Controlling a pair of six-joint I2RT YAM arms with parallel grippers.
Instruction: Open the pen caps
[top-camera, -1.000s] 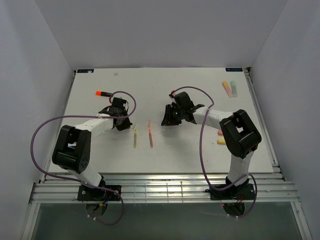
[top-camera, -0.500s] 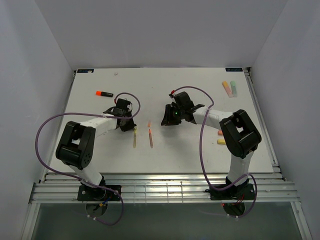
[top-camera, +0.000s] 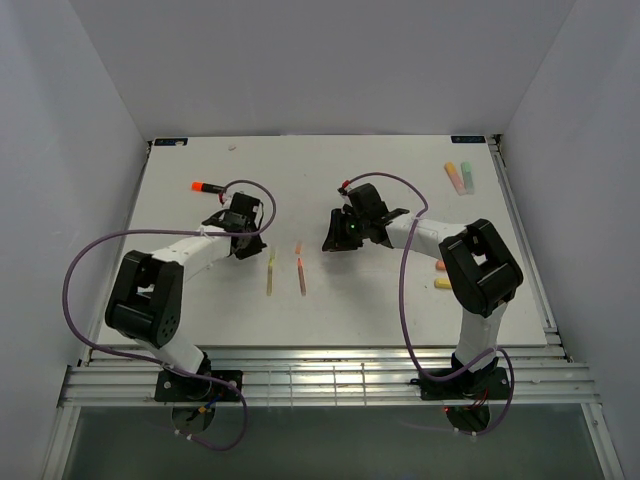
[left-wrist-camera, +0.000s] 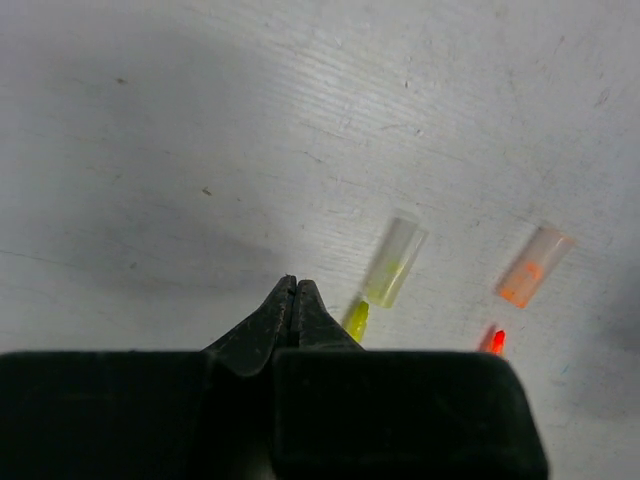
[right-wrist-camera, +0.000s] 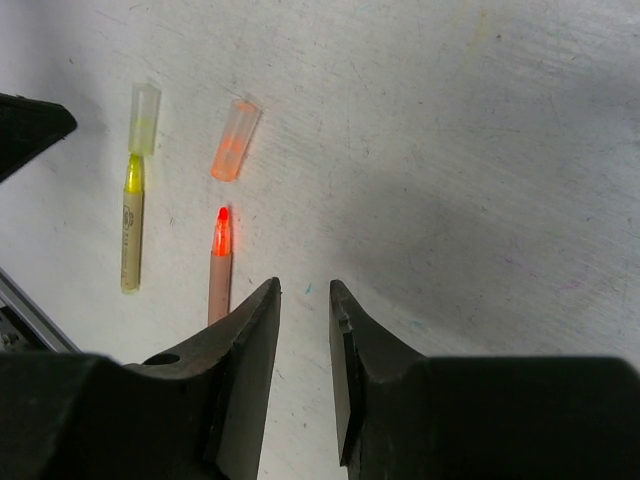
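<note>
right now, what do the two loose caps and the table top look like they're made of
Yellow cap: likely translucent plastic, smooth, see-through with a yellow tint. Orange cap: apparently the same, clear with an orange tint at one end. Table: probably white-painted wood, matt, with fine grain lines and scuffs.

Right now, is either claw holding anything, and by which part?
Nothing is held. The left gripper is shut on nothing; the right gripper is open and empty.
</note>
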